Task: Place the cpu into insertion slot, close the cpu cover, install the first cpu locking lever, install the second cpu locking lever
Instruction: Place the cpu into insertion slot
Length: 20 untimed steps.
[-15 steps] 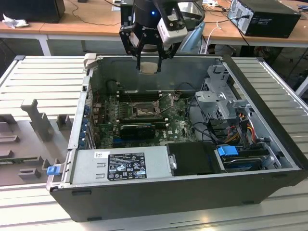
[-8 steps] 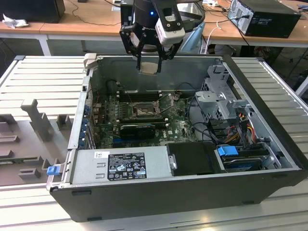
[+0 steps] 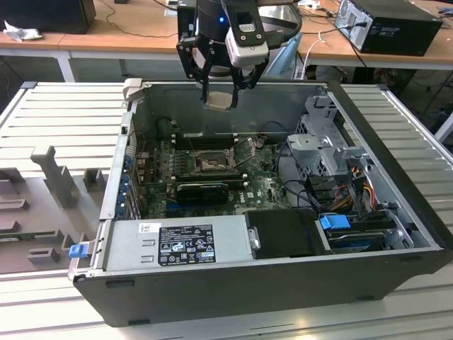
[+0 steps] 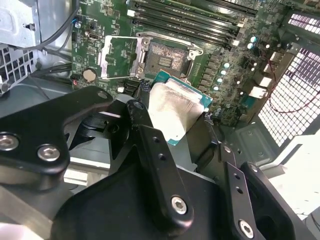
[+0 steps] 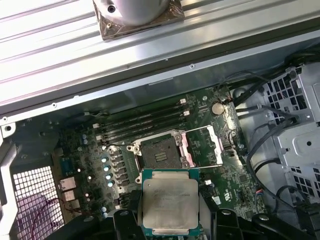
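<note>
- My gripper (image 3: 221, 95) is clamped on the cpu (image 5: 170, 202), with black fingers pressing two opposite edges.
- The chip is square, with no long axis; its dull, smudged silvery-beige lid faces the first wrist camera, rimmed by a green edge.
- It hangs over the open case (image 3: 283, 290), well above the insertion slot (image 5: 159, 152).
- The cpu cover (image 5: 202, 146), a thin shiny frame, lies swung open beside the dark socket.

We see a silvery-beige cpu (image 5: 170, 202) edged in green, and on the green motherboard (image 5: 240, 172) a dark insertion slot (image 5: 159, 152) rimmed silver
</note>
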Motion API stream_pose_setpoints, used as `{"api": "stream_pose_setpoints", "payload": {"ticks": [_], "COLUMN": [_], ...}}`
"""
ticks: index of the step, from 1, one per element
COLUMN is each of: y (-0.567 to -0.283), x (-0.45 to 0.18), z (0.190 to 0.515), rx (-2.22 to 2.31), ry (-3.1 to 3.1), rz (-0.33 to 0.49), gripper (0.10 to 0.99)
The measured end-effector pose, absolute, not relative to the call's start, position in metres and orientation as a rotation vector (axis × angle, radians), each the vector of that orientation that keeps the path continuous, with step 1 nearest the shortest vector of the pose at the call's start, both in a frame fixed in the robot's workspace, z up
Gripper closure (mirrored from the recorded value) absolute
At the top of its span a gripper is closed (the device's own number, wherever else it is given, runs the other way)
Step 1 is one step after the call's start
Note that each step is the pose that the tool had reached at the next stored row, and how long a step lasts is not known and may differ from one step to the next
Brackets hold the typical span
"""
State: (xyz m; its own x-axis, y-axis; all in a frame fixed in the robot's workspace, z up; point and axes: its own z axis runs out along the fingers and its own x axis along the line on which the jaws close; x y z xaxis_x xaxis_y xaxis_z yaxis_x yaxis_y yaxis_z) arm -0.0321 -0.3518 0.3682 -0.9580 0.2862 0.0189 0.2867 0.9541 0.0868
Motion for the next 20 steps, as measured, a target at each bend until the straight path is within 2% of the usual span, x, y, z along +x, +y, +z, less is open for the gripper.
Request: {"api": "stream_pose_setpoints", "payload": {"ticks": [20], "y": [-0.3518], "x": [-0.0321], "z": [0.3676], "rx": [-0.587], "ry": [-3.081], "rz": [-0.140], "gripper": [0.549]}}
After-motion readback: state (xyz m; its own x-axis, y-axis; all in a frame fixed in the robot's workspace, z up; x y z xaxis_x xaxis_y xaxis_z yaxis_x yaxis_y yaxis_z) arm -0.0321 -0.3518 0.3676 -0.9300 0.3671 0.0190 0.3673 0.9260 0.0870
